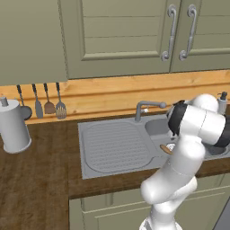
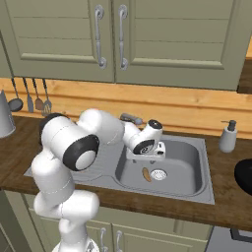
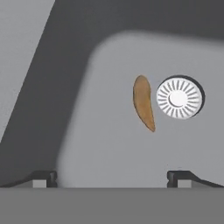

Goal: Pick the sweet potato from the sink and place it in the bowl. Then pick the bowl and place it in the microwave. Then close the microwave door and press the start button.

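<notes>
Your claw (image 3: 112, 177) hangs spread wide above the sink (image 2: 194, 184), gripping nothing. The sweet potato (image 3: 143, 102) lies on the basin floor just beside the drain (image 3: 179, 98).

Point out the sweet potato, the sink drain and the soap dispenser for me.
sweet potato (image 3: 143, 102): hand view, middle of the tuber.
drain (image 3: 179, 98): hand view, centre of the round white grate.
soap dispenser (image 2: 228, 139): right base view, body of the bottle.

Matt grey metal sink (image 2: 194, 170), dark wood-grain counter (image 1: 36, 179), matt orange-brown sweet potato (image 3: 143, 102)
</notes>
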### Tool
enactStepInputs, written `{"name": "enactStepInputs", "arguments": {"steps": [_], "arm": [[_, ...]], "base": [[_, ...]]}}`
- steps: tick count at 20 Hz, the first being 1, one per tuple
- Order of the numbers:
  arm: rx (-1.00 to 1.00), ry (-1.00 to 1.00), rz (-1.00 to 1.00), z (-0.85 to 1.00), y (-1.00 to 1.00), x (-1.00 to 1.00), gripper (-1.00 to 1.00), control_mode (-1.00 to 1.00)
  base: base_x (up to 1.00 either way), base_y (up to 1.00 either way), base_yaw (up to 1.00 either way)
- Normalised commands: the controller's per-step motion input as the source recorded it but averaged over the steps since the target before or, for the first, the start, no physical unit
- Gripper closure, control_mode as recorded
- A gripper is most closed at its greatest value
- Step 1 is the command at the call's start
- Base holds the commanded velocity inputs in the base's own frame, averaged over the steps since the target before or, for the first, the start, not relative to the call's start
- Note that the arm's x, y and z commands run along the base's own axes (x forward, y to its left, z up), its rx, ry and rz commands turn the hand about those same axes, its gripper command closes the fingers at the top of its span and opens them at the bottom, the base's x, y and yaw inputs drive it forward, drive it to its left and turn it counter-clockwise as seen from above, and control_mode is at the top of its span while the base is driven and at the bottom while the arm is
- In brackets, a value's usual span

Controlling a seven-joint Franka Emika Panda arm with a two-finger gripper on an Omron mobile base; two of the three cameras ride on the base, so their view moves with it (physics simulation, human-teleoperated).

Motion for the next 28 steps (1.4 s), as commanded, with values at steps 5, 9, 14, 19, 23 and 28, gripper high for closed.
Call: {"name": "enactStepInputs", "arguments": {"steps": [5, 9, 14, 19, 23, 28], "arm": [[0.00, 0.02, 0.06, -0.23, 0.00, 0.47, -1.00, -1.00], [0.00, 0.02, 0.09, -0.39, 0.00, 0.34, -1.00, -1.00], [0.00, 0.04, 0.06, -0.28, -0.13, 0.17, -1.00, -1.00], [0.00, 0.02, 0.02, -0.34, -0.14, 0.00, -1.00, -1.00], [0.00, 0.00, 0.00, -0.23, -0.06, 0.16, -1.00, -1.00], [0.00, 0.00, 0.00, -0.32, 0.00, 0.32, -1.00, -1.00]], "base": [[0.00, 0.00, 0.00], [0.00, 0.00, 0.00], [0.00, 0.00, 0.00], [0.00, 0.00, 0.00], [0.00, 0.00, 0.00], [0.00, 0.00, 0.00]]}}
